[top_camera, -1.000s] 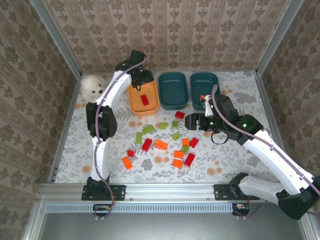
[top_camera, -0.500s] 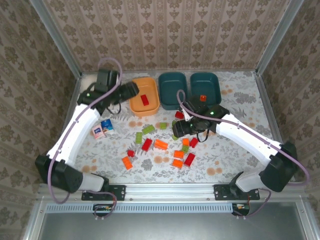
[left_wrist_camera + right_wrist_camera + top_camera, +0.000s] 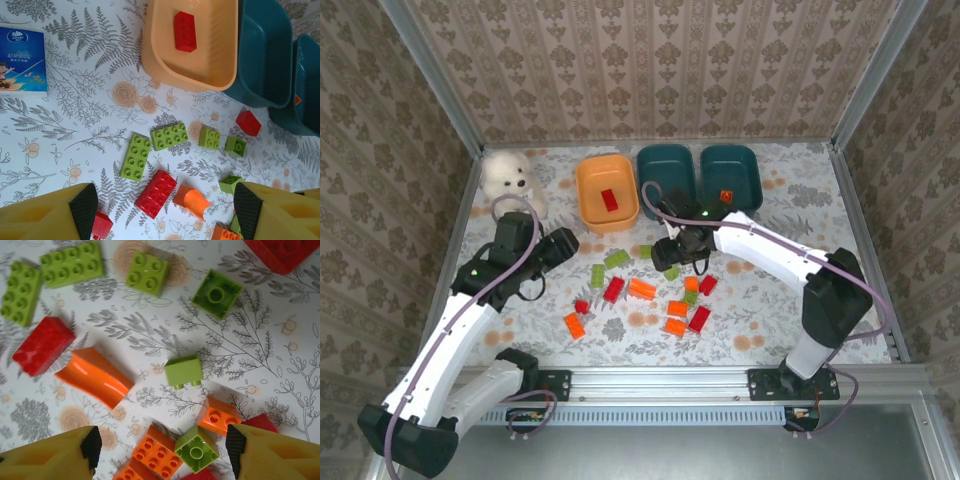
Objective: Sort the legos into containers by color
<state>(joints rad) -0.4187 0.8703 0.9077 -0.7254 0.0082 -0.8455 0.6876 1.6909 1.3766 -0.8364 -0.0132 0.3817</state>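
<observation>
Plush toy (image 3: 508,175): white and fluffy, in the far left corner of the bench, close to the wall.
Packet (image 3: 22,60): blue and white with a cartoon figure, lying flat.
Bench (image 3: 760,300): pale top printed with grey ferns and small orange flowers.
Walls (image 3: 660,70): beige damask wallpaper on three sides.
Frame posts (image 3: 430,75): bare metal, rising at the far corners.

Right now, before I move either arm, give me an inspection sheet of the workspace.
Surface: floral cloth, flat.
Job's things: orange tub holds one red brick; middle teal tub looks empty; right teal tub holds a small orange piece; loose bricks lie mid-cloth.
Clutter: plush far left; packet on the cloth.
Grippers: left gripper open, empty; right gripper open above bricks.
Cables: left cable and right cable loop off the arms.
Surroundings: patterned walls, metal frame.
</observation>
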